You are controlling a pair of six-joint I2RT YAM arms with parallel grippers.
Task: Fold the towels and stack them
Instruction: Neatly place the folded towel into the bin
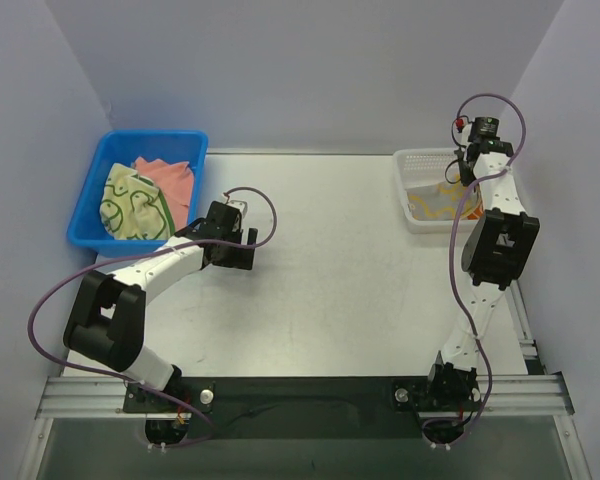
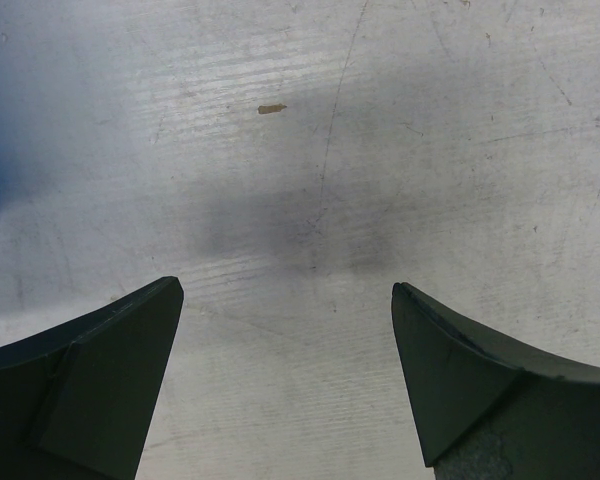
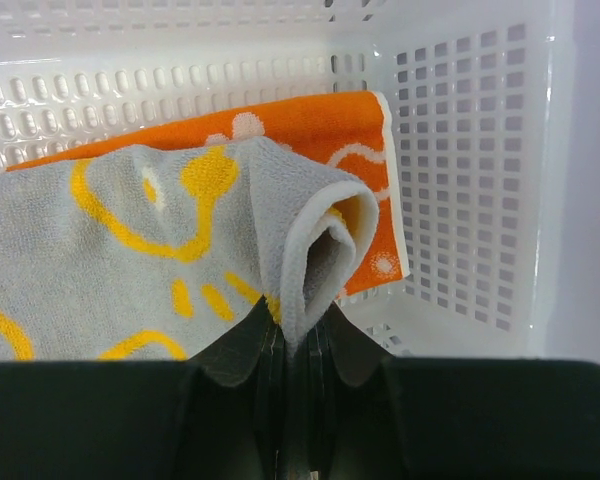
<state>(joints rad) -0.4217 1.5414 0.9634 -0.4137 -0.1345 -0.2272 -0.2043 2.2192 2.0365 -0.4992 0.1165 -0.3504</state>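
My right gripper [image 3: 298, 325] is shut on a folded edge of a pale towel with yellow duck print [image 3: 130, 240]. That towel lies on an orange towel with white flowers [image 3: 320, 125] inside the white basket [image 3: 460, 150]. Seen from above, the basket [image 1: 420, 155] stands at the table's far right, with the right gripper [image 1: 467, 190] reaching down into it. A pale green towel with dark-green outlines [image 1: 130, 205] and a salmon-pink towel [image 1: 170, 175] lie bunched in the blue bin [image 1: 150, 137] at the far left. My left gripper [image 2: 285, 290] [image 1: 238, 250] hangs open over bare table, just right of the bin.
The grey tabletop [image 1: 340, 260] spreads between the bin and the basket. A small brown speck [image 2: 271, 108] lies on it ahead of the left gripper. Pale walls close in the table at the back and both sides.
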